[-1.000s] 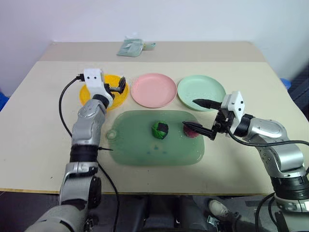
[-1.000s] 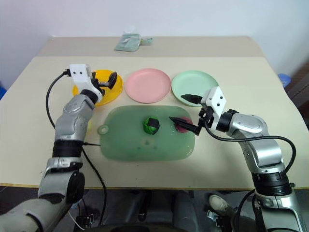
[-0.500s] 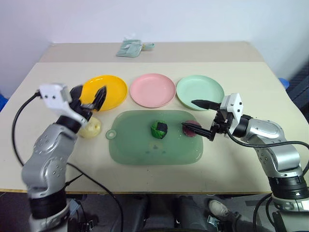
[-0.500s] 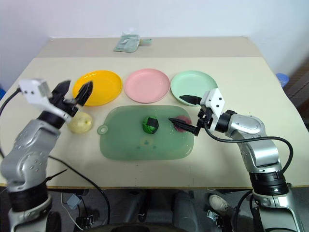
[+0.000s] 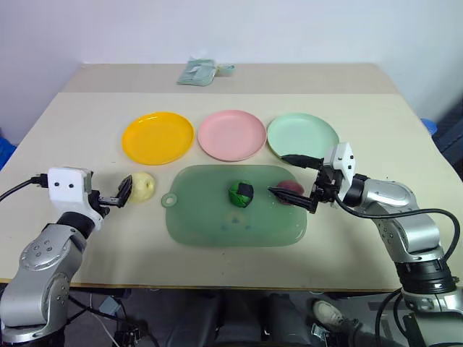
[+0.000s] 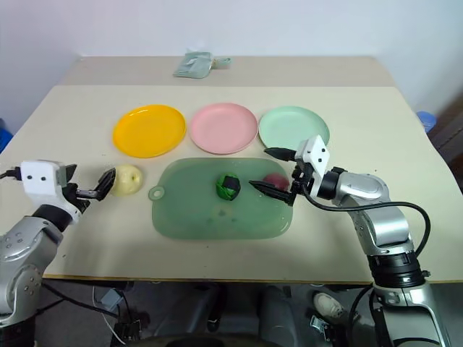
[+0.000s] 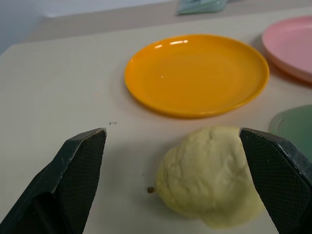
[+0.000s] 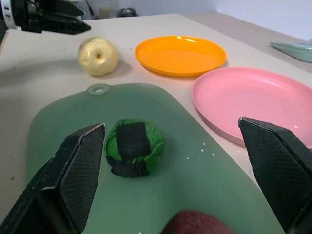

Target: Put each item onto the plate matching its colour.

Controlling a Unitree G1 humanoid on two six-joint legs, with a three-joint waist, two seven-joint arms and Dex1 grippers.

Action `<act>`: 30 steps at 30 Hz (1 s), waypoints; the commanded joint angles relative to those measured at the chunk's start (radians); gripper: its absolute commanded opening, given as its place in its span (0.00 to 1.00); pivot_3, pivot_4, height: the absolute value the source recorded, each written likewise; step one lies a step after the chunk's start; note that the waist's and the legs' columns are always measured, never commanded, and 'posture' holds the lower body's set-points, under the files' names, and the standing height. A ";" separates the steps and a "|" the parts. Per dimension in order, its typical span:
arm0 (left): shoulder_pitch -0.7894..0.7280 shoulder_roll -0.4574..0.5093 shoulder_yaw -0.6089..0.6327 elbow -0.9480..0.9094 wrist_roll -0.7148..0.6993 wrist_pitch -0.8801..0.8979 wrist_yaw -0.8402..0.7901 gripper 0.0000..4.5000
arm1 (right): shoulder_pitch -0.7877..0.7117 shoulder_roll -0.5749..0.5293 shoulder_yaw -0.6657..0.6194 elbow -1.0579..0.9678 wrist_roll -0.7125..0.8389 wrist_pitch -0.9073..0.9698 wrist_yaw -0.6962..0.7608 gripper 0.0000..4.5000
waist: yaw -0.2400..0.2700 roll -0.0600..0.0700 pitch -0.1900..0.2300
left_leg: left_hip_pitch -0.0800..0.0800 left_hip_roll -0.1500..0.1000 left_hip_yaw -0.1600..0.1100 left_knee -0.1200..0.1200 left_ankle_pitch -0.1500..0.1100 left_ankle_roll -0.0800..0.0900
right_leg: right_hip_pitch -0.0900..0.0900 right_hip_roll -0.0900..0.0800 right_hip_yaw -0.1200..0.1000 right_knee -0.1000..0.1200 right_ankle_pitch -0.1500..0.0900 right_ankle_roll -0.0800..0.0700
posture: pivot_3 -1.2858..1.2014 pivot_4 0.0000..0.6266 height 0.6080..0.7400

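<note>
Risk: the left gripper [image 5: 121, 195], jaws spread and empty, could nudge the pale yellow round lump [image 5: 142, 189] beside the orange-yellow plastic plate [image 5: 158, 137], rolling it away; the right gripper [image 5: 293, 179] is likewise spread, holding nothing.

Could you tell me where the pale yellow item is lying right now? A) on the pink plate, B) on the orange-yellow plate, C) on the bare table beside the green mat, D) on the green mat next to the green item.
C: the pale yellow item lies on the bare table, left of the green mat and short of the orange-yellow plate.
</note>
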 commanded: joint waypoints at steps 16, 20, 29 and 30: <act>-0.096 -0.018 -0.176 0.071 0.211 0.020 0.049 0.99 | -0.009 -0.006 -0.026 -0.091 0.012 0.037 -0.047 1.00 | -0.001 0.000 0.000 | 0.000 0.000 0.000 0.000 0.000 0.000 | 0.000 0.000 0.000 0.000 0.000 0.000 | 0.52 0.24 1.00; -0.102 -0.019 -0.193 0.092 0.254 0.024 0.054 0.99 | -0.007 -0.007 -0.029 -0.088 0.012 0.037 -0.049 1.00 | -0.001 0.000 0.000 | 0.000 0.000 0.000 0.000 0.000 0.000 | 0.000 0.000 0.000 0.000 0.000 0.000 | 0.52 0.24 1.00; -0.128 -0.057 -0.207 0.129 0.279 0.030 0.056 0.81 | -0.011 -0.008 -0.032 -0.095 0.014 0.044 -0.057 1.00 | -0.001 0.000 0.000 | 0.000 0.000 0.000 0.000 0.000 0.000 | 0.000 0.000 0.000 0.000 0.000 0.000 | 0.52 0.24 1.00; -0.128 -0.060 -0.208 0.129 0.282 0.028 0.057 0.75 | -0.012 -0.009 -0.032 -0.095 0.014 0.045 -0.057 1.00 | -0.001 0.000 0.000 | 0.000 0.000 0.000 0.000 0.000 0.000 | 0.000 0.000 0.000 0.000 0.000 0.000 | 0.52 0.24 1.00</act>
